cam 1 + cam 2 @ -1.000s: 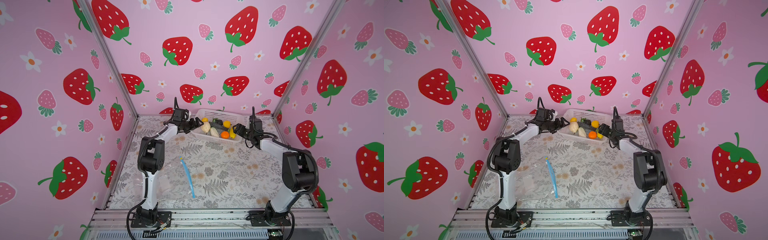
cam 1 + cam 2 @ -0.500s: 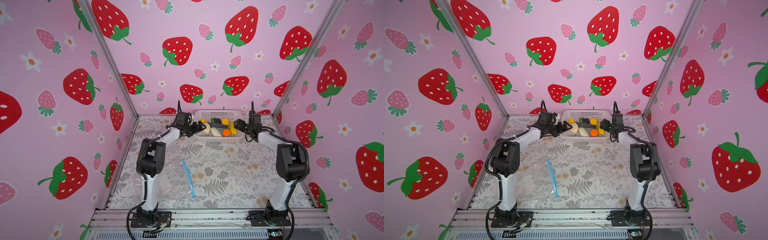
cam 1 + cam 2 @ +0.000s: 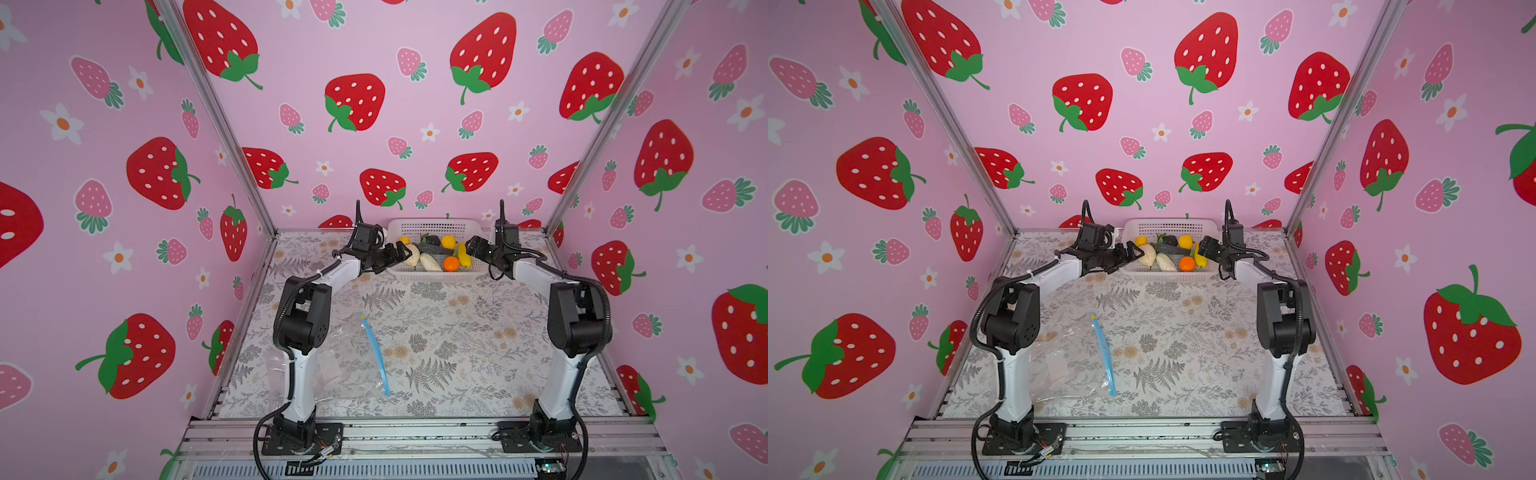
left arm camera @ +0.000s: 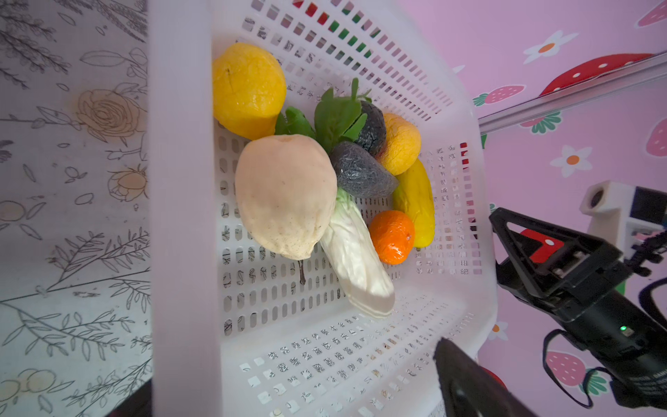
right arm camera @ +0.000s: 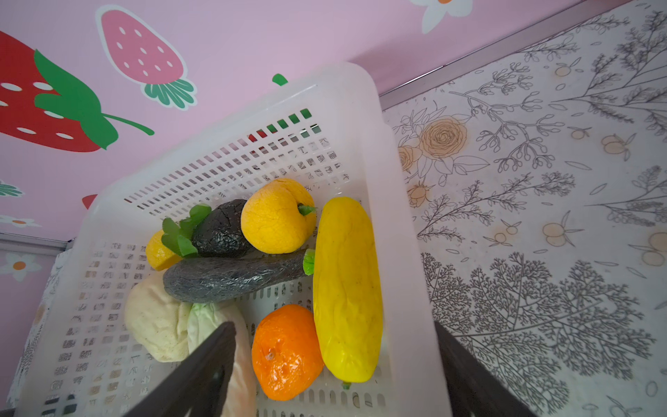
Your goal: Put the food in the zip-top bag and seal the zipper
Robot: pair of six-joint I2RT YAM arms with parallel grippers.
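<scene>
The food (image 3: pixel 432 257) (image 3: pixel 1165 255) lies piled in a white perforated basket (image 3: pixel 436 225) at the back: yellow, orange, cream-white and dark pieces with green leaves (image 4: pixel 288 195) (image 5: pixel 281 216). My left gripper (image 3: pixel 400 253) (image 4: pixel 294 375) stands open astride the basket's left end wall. At the right end my right gripper (image 3: pixel 471 247) (image 5: pixel 335 326) is open too, one finger (image 5: pixel 213 357) inside by the orange piece, the other outside the wall. The zip-top bag (image 3: pixel 345 365) lies flat near the left arm's base, its light-blue zipper (image 3: pixel 374 353) (image 3: pixel 1104 357) facing the middle.
The basket (image 3: pixel 1169 226) stands against the pink back wall. Metal frame posts (image 3: pixel 232 137) rise at both rear corners. Both arm bases are bolted to the front rail (image 3: pixel 415 432). The floral table cover (image 3: pixel 449 332) stretches between the bag and the right arm.
The left gripper has stayed at the basket's left end. The right arm has swung back toward the rear wall, and the basket has shifted a little with it.
</scene>
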